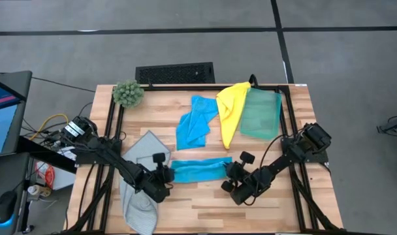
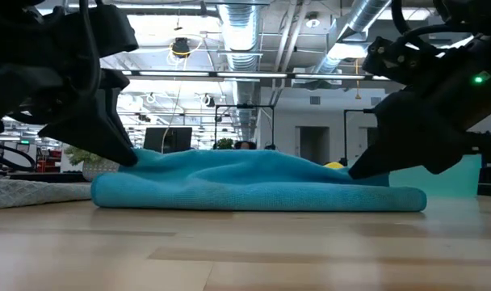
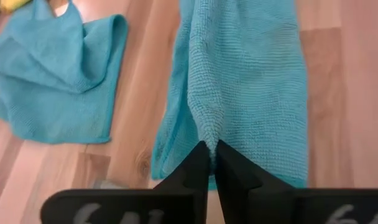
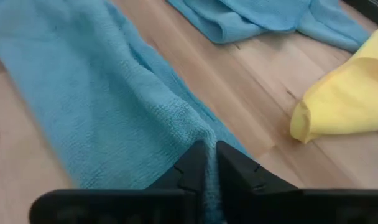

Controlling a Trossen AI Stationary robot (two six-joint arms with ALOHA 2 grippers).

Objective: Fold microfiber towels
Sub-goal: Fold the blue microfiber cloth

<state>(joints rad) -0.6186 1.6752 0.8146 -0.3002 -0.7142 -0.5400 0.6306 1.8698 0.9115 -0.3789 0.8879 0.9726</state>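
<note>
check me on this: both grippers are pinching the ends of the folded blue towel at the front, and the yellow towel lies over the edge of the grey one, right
Not quite. The yellow towel overlaps the teal green towel, not the grey towel, which lies apart at the left arm's side; the high view shows this. The rest stands: the left gripper and right gripper pinch the ends of the folded blue towel.

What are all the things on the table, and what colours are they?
blue towel, folded: one, bright blue, front middle, pinched at both ends
blue towel, crumpled: one, bright blue, table's middle
yellow towel: one, yellow, right of the crumpled one
teal towel: one, teal green, back right
grey towel: one, pale grey, front left
plant: one, fuzzy green, back left corner
left gripper: dark, shut on folded towel's left end
right gripper: dark, on its right end
</note>
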